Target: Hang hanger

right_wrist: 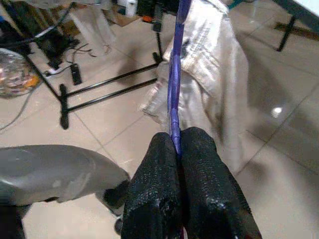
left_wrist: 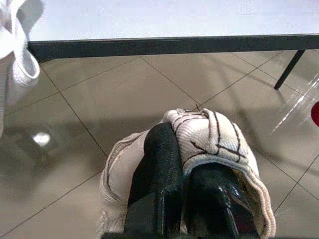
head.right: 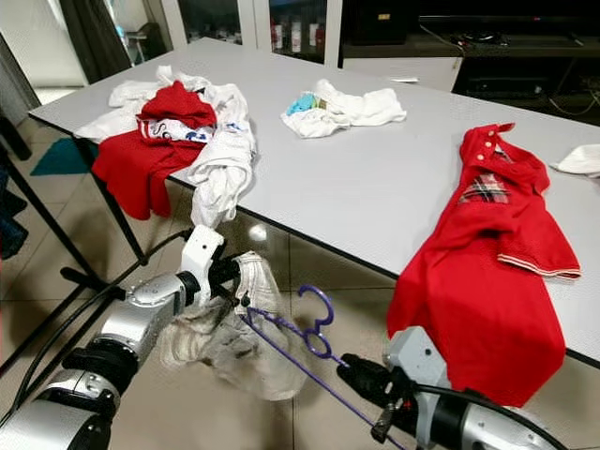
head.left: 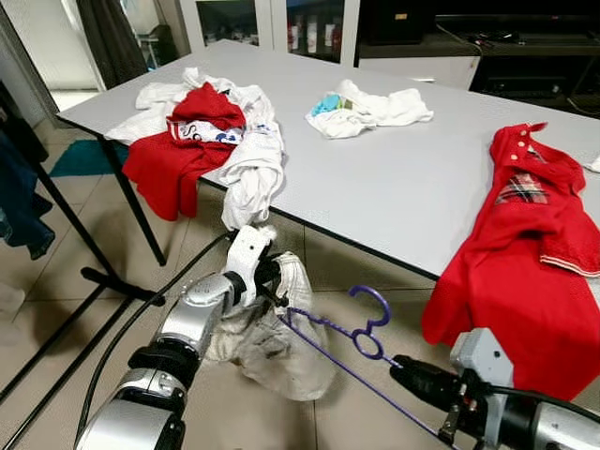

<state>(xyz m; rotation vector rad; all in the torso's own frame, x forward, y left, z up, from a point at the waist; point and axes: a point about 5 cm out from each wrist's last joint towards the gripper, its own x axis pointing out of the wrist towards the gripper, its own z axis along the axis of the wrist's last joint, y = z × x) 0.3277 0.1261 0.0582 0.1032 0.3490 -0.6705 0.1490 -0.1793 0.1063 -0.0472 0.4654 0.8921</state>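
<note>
A purple hanger (head.left: pixel 366 330) hangs low over the tiled floor in front of the table, its hook (head.left: pixel 372 307) pointing up. A cream garment (head.left: pixel 272 352) hangs from my left gripper behind the hanger's left end and sags toward the floor. My right gripper (head.left: pixel 403 370) is shut on the hanger's thin bar (right_wrist: pixel 174 89), pinched between the black fingertips (right_wrist: pixel 199 149). My left gripper (head.left: pixel 267 281) is shut on the cream garment (left_wrist: pixel 209 134) near the hanger's left end, with cloth bunched over its fingers (left_wrist: pixel 159 154).
The white table (head.left: pixel 394 178) stands just ahead, carrying a red and white clothes pile (head.left: pixel 202 131), a small white pile (head.left: pixel 366 108) and a red polo shirt (head.left: pixel 525 253) hanging over its front edge. A black rack (head.left: pixel 103 277) with dark clothes (head.left: pixel 19 197) stands at the left.
</note>
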